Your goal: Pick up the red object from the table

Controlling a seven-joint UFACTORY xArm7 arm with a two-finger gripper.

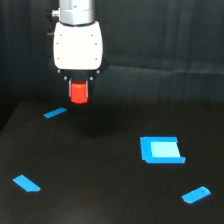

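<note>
The red object [79,93], a short red-orange cylinder, hangs under the white gripper body at the upper left of the exterior view. My gripper [79,90] is shut on it, with dark fingers on both sides of its upper part. The cylinder is lifted off the black table [110,190], with a faint shadow on the surface below it. The fingertips are mostly hidden against the dark background.
Flat blue pieces lie on the table: a thin strip [54,113] just below left of the gripper, a square one [161,150] at centre right, a small one [26,183] at lower left, and another [196,194] at lower right. A dark backdrop stands behind.
</note>
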